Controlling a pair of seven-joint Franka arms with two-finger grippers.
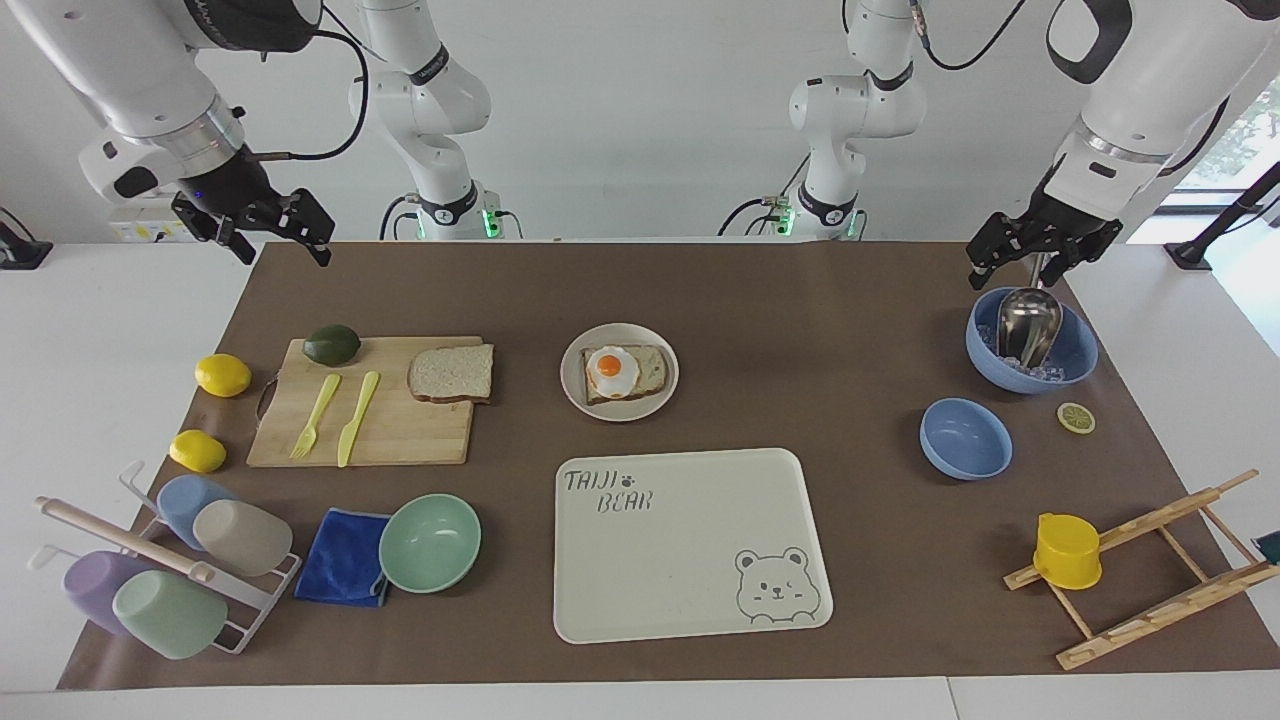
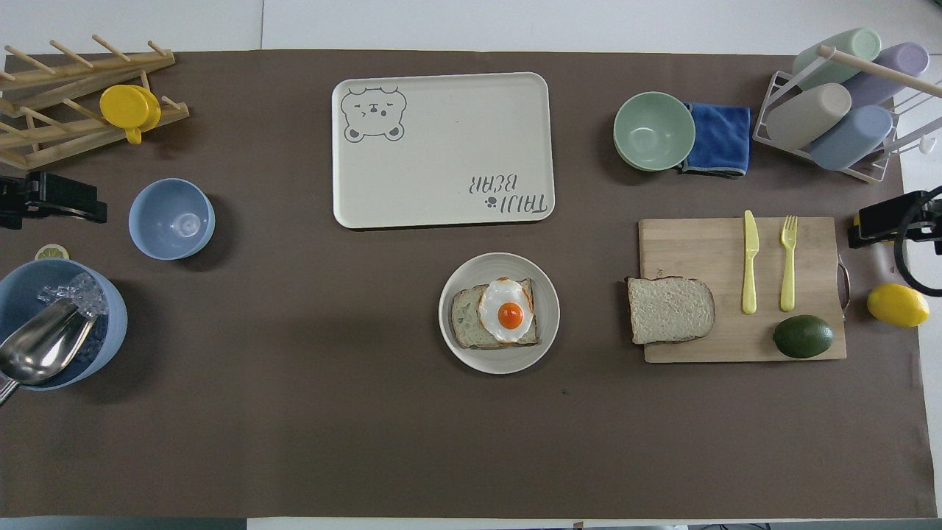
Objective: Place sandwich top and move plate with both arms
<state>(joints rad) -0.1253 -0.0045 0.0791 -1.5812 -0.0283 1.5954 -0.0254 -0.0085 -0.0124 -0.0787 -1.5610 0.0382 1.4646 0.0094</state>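
The squarish slice of pale whole-wheat bread with a brown crust [image 1: 451, 374] lies flat on the corner of a wooden cutting board [image 1: 400, 440], slightly overhanging the board's edge that faces the small round cream-white plate [image 1: 574, 392]. That plate, raised at the rim, sits mid-counter bearing another bread slice topped with a fried egg [image 1: 613, 370], just nearer the robots than a large cream bear tray [image 1: 690, 560].

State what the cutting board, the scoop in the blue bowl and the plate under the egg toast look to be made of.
Cutting board: wood or bamboo, matte; pale tan with visible grain.
Scoop: metal, polished; silvery and reflective.
Plate: possibly plastic or melamine, maybe ceramic; smooth, cream-white, little gloss.
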